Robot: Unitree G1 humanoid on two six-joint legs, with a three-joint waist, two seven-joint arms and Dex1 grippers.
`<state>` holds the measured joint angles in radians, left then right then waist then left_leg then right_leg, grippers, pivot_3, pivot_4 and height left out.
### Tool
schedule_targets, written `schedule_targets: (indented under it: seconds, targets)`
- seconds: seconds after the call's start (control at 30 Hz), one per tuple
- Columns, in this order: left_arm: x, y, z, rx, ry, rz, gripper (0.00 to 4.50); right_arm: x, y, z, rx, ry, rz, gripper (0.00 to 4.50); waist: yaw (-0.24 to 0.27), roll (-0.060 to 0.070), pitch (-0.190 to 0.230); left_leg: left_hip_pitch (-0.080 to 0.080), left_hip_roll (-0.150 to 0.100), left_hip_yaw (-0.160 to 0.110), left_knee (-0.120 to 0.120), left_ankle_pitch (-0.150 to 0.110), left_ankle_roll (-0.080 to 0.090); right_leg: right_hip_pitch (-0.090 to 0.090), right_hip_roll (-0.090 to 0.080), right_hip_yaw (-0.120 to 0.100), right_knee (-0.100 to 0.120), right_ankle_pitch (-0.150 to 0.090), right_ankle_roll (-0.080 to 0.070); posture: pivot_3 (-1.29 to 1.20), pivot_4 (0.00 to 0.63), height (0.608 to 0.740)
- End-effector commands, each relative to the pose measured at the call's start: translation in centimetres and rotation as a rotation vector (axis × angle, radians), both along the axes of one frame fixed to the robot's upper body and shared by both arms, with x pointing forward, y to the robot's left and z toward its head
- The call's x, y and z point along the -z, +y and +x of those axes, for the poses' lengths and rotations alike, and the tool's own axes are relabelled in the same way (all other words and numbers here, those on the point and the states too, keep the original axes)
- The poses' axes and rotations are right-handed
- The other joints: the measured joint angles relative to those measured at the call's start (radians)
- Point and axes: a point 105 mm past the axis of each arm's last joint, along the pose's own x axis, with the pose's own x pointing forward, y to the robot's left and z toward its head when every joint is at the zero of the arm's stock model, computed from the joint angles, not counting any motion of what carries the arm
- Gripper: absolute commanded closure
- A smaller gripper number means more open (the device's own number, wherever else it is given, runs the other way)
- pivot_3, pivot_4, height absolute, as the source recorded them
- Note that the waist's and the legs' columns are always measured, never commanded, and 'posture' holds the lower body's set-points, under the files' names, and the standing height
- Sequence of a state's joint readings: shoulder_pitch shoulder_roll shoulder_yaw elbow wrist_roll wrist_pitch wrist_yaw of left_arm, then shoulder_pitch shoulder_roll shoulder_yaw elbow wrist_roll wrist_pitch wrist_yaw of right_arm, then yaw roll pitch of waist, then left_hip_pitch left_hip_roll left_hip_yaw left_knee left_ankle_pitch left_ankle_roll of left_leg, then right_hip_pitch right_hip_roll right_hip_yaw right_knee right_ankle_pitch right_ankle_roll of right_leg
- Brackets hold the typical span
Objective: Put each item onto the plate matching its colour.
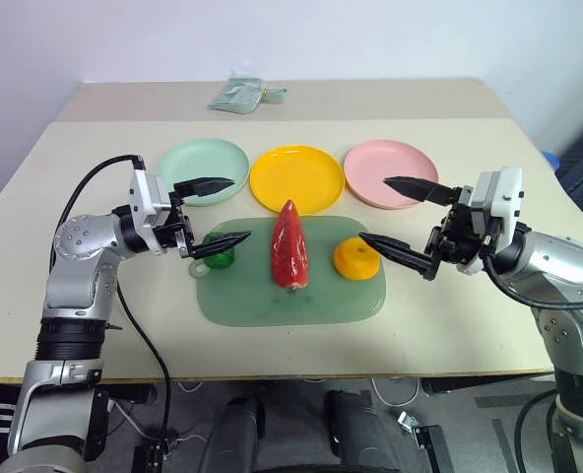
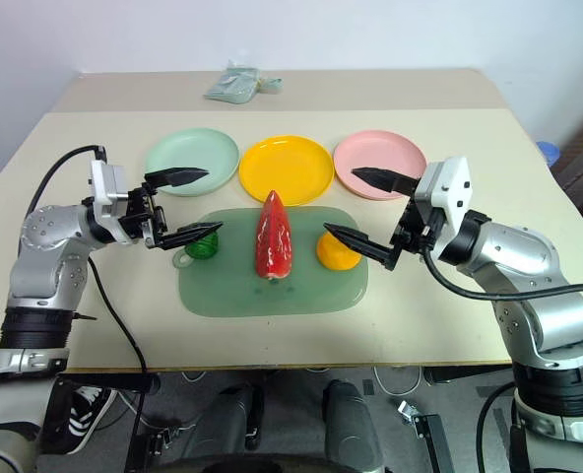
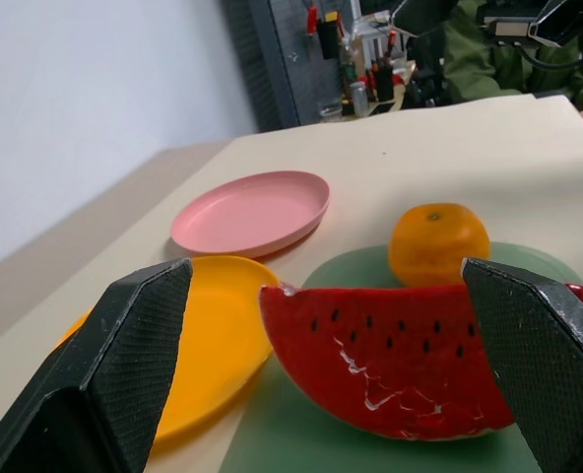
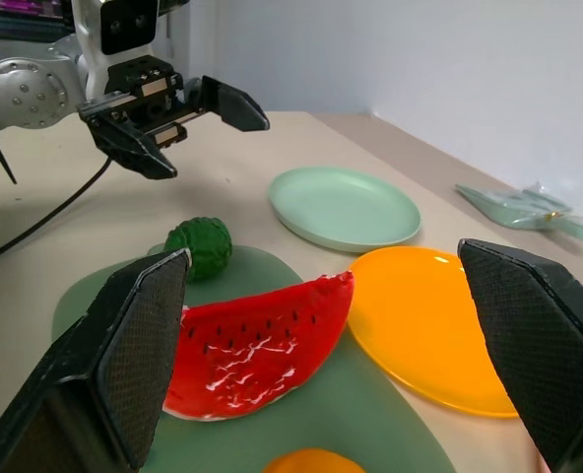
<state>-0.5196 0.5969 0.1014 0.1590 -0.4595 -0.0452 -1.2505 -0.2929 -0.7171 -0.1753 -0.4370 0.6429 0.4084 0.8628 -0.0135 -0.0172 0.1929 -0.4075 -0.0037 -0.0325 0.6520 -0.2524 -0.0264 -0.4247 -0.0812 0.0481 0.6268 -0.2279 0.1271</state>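
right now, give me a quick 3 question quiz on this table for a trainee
1. True or false: the red watermelon wedge already lies on the pink plate.
2. Multiple choice: which item lies nearest the left gripper? A) orange mandarin B) dark green lump C) teal pouch
3. Fill in: all three items lie on the pale green ____.

Key:
1. False; it lies on the cutting mat.
2. B
3. cutting mat

A lab: tool-cluttered equipment rack (image 3: pixel 356 49) behind table (image 3: pixel 449 148)
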Motion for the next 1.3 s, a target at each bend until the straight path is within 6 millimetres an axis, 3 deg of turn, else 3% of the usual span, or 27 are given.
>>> schedule_targets:
  seconds: [0.03, 0.43, 0.7, 0.93, 1.3]
  targets:
    - [-0.4, 0.1, 0.1, 0.001, -0.055, 0.016, 0.00, -1.7, -0.2, -0.3, 0.004, -0.067, -0.001, 0.06, 0.001, 0.000, 0.000, 0.000, 0.000, 0.000, 0.000, 0.000, 0.000, 0.000, 0.000, 0.000, 0.000, 0.000, 0.000, 0.00, 0.150, 0.740]
    - [-0.4, 2.8, -0.1, -0.080, -0.042, 0.024, 0.00, -2.1, 0.8, 0.3, -0.047, -0.075, -0.009, 0.06, -0.001, 0.000, 0.000, 0.000, 0.000, 0.000, 0.000, 0.000, 0.000, 0.000, 0.000, 0.000, 0.000, 0.000, 0.000, 0.00, 0.150, 0.740]
    - [0.2, 5.0, -1.1, -0.032, 0.117, 0.052, 0.00, -2.9, 2.3, 0.2, -0.146, -0.027, -0.057, 0.06, 0.000, 0.000, 0.000, 0.000, 0.000, 0.000, 0.000, 0.000, 0.000, 0.000, 0.000, 0.000, 0.000, 0.000, 0.000, 0.00, 0.150, 0.740]
    - [-0.1, 3.9, -0.2, -0.064, 0.098, 0.069, 0.00, -3.2, 3.0, -0.8, -0.267, 0.084, -0.138, 0.06, -0.001, 0.000, 0.000, 0.000, 0.000, 0.000, 0.000, 0.000, 0.000, 0.000, 0.000, 0.000, 0.000, 0.000, 0.000, 0.00, 0.150, 0.740]
    - [3.3, 2.7, 0.2, -0.101, 0.164, 0.241, 0.00, -2.4, 4.4, -0.9, -0.312, 0.104, -0.157, 0.06, 0.001, 0.000, 0.000, -0.001, 0.000, 0.000, 0.000, 0.000, 0.000, -0.002, 0.000, 0.000, 0.000, 0.000, 0.000, 0.00, 0.150, 0.740]
